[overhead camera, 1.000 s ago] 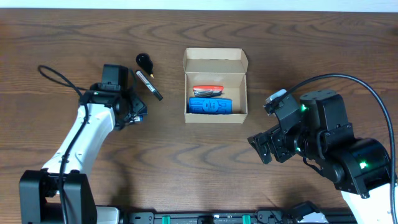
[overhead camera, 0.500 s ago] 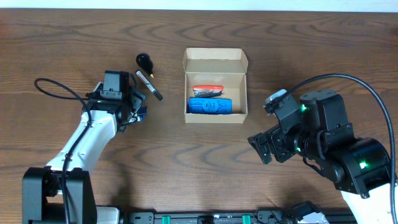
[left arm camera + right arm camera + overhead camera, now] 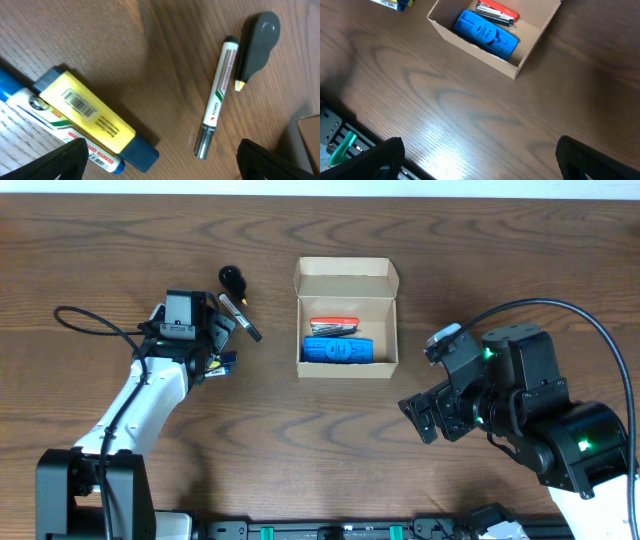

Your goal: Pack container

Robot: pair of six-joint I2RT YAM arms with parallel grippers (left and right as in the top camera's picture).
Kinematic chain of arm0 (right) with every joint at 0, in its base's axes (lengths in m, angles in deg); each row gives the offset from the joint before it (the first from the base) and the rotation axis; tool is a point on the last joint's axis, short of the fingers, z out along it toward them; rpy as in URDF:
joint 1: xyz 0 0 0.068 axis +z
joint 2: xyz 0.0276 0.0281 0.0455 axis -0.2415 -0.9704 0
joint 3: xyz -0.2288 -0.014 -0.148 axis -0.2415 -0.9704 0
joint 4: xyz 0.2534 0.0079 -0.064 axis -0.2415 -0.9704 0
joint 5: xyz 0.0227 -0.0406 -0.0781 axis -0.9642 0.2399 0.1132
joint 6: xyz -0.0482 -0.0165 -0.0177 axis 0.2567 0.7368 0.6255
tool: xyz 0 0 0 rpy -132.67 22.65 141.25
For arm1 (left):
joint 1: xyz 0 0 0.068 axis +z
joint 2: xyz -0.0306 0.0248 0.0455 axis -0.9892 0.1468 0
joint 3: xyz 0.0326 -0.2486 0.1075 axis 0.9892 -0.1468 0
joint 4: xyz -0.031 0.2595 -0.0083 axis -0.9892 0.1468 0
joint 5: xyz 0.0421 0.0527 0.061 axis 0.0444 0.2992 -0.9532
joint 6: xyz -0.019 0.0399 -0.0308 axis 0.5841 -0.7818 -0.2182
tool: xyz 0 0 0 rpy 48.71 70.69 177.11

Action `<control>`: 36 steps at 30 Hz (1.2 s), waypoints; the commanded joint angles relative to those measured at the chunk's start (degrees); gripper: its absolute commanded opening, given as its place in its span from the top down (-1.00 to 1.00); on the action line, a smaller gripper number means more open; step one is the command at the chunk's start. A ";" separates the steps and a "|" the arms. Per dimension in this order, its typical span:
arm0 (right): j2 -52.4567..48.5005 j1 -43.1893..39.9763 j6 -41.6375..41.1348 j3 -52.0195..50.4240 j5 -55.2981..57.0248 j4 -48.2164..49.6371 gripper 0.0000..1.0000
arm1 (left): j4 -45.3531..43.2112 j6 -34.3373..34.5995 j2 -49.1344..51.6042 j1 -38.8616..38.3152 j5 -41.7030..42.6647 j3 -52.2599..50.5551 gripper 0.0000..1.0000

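Observation:
The container (image 3: pixel 346 271) is a tan cardboard box standing open at the table's middle, lid flap folded back. A blue ribbed thing (image 3: pixel 338 351) and a red-handled tool (image 3: pixel 334 326) lie inside; both also show in the right wrist view, the blue thing (image 3: pixel 485 35) and the tool (image 3: pixel 496 11) within the box wall (image 3: pixel 470 48). My left gripper (image 3: pixel 214 346) (image 3: pixel 160 165) hangs open left of the box, over a yellow-and-blue item (image 3: pixel 90 117) lying beside a white marker (image 3: pixel 47 127). My right gripper (image 3: pixel 418 418) (image 3: pixel 480 160) is open over bare wood, nearer than the box and to its right.
A white-and-black pen marker (image 3: pixel 240 317) (image 3: pixel 217 97) lies on the wood between the left gripper and the box. A small black drop-shaped thing (image 3: pixel 232 277) (image 3: pixel 257 40) sits just beyond it. The table's front edge and a rail (image 3: pixel 340 145) lie close behind the right gripper.
My left gripper has opened wide and swung away from the front edge toward the pen marker. The yellow-and-blue item stays on the table. The right arm has not moved.

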 commanded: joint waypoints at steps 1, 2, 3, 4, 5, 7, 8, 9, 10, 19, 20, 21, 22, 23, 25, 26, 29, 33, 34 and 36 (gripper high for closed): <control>0.00 -0.35 -0.66 0.17 0.15 0.07 -0.98 | 1.64 5.70 0.20 0.09 0.11 -0.26 -0.91; -0.02 -0.35 -0.63 0.17 0.15 0.07 -0.99 | 2.89 9.03 0.17 0.09 -0.46 -0.24 -0.92; 0.00 -0.35 -0.66 0.17 0.15 0.07 -0.98 | 4.17 11.93 0.17 0.09 -1.18 -0.20 -0.92; 0.00 -0.35 -0.63 0.17 0.15 0.07 -0.98 | 5.66 14.64 0.17 0.09 -1.57 0.04 -0.92; 0.00 -0.35 -0.66 0.17 0.15 0.07 -0.99 | 6.75 16.15 0.17 0.09 -1.57 0.42 -0.92; 0.00 -0.35 -0.63 0.17 0.15 0.07 -0.98 | 8.13 16.79 0.20 0.09 -1.66 1.55 -0.92; 0.00 -0.35 -0.66 0.17 0.15 0.07 -0.99 | 9.57 17.53 0.22 0.09 -2.36 2.67 -0.93; 0.00 -0.35 -0.66 0.17 0.15 0.07 -0.99 | 10.99 18.12 0.39 0.09 -3.28 3.76 -0.92; -0.02 -0.35 -0.63 0.17 0.15 0.07 -0.98 | 12.63 18.47 0.74 0.09 -4.11 5.11 -0.93; -0.02 -0.35 -0.66 0.17 0.15 0.07 -0.98 | 21.66 22.40 12.00 0.20 0.44 15.54 -0.92; -0.02 -0.35 -0.66 0.17 0.15 0.07 -0.99 | 22.03 22.38 13.07 0.20 0.39 16.37 -0.92; 0.00 -0.35 -0.63 0.17 0.15 0.07 -0.99 | 22.34 22.36 14.21 0.20 0.39 17.22 -0.92; 0.00 -0.35 -0.63 0.17 0.15 0.07 -0.99 | 22.43 22.38 14.99 0.20 0.37 17.75 -0.92; 0.00 -0.35 -0.66 0.17 0.15 0.07 -0.98 | 22.38 22.43 15.76 0.20 0.37 18.10 -0.92; 0.00 -0.35 -0.63 0.17 0.15 0.07 -0.99 | 22.18 22.45 16.65 0.20 0.17 18.36 -0.92; -0.02 -0.35 -0.66 0.17 0.15 0.07 -0.98 | 22.01 22.45 16.90 0.20 -0.02 18.38 -0.92; -0.02 -0.35 -0.66 0.17 0.15 0.07 -0.98 | 21.55 22.47 17.07 0.20 -1.46 18.40 -0.92; 0.00 -0.35 -0.66 0.17 0.15 0.07 -0.98 | 21.09 22.45 17.07 0.20 -2.16 18.47 -0.92; -0.02 -0.35 -0.66 0.17 0.15 0.07 -0.98 | 20.92 22.45 17.07 0.20 -2.45 18.47 -0.92; -0.02 -0.35 -0.66 0.17 0.15 0.07 -0.99 | 20.46 22.45 17.07 0.20 -3.04 18.47 -0.92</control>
